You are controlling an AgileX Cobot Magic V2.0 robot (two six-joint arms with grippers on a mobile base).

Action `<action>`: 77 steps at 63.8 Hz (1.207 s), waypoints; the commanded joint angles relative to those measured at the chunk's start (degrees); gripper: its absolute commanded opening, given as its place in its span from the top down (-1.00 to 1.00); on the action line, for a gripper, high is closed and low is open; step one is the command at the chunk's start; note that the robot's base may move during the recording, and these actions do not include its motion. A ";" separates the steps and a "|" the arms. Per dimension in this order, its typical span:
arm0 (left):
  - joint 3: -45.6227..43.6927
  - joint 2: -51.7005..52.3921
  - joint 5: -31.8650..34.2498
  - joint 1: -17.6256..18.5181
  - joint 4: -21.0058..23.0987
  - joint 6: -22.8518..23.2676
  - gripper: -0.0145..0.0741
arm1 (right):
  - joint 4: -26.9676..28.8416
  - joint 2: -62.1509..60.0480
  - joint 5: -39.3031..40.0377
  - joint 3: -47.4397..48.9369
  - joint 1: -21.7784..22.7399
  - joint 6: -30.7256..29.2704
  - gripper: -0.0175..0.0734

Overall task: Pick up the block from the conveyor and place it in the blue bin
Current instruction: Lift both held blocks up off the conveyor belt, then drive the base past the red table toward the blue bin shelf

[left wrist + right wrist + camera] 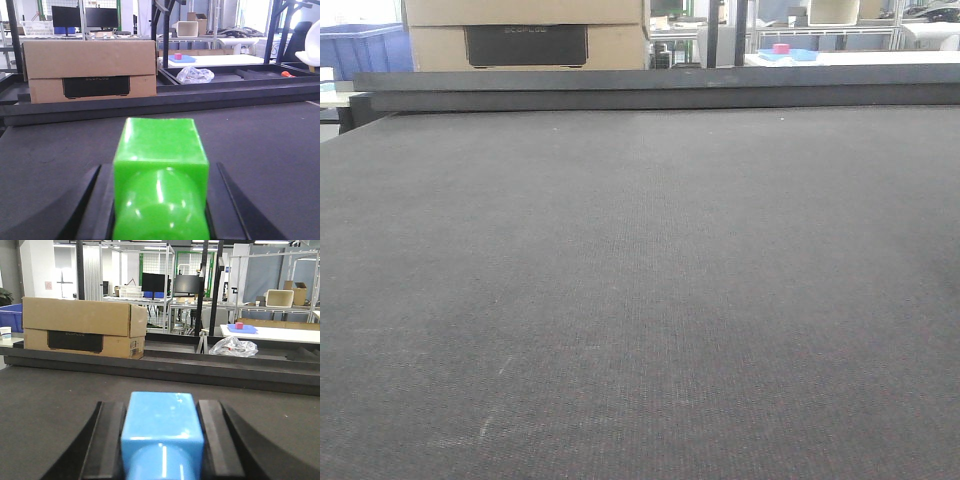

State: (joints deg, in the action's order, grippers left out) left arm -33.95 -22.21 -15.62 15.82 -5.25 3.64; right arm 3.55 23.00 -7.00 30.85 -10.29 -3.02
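The conveyor (640, 300) is a wide dark grey belt that fills the front view, where no block or gripper shows. In the left wrist view my left gripper (159, 167) is shut on a glossy green block (160, 145), its black fingers (102, 200) pressed to both sides, low over the belt (270, 150). In the right wrist view my right gripper (161, 402) is shut on a light blue block (162, 415) above the belt (50, 400). A blue bin (360, 50) stands beyond the belt's far left corner and also shows as a bin (10, 315) in the right wrist view.
A dark raised edge (660, 90) bounds the belt's far side. Behind it sits a cardboard box (525, 35), and a crumpled plastic bag (232, 346) lies to its right. Further back stand a white table with a pink cube (239, 325), racks and monitors.
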 commanded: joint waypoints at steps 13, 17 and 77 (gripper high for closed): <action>-0.37 0.19 1.40 -0.22 -0.26 -0.09 0.92 | 0.10 -0.24 0.59 0.47 -0.12 -0.18 0.97; -0.37 0.19 1.40 -0.22 -0.26 -0.09 0.92 | 0.10 -0.24 0.59 0.47 -0.12 -0.18 0.97; -0.37 0.19 1.40 -0.22 -0.26 -0.09 0.92 | 0.10 -0.24 0.59 0.47 -0.12 -0.18 0.97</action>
State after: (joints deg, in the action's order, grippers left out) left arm -33.95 -22.21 -15.51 15.82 -5.25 3.64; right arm 3.59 23.00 -7.00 30.85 -10.29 -3.02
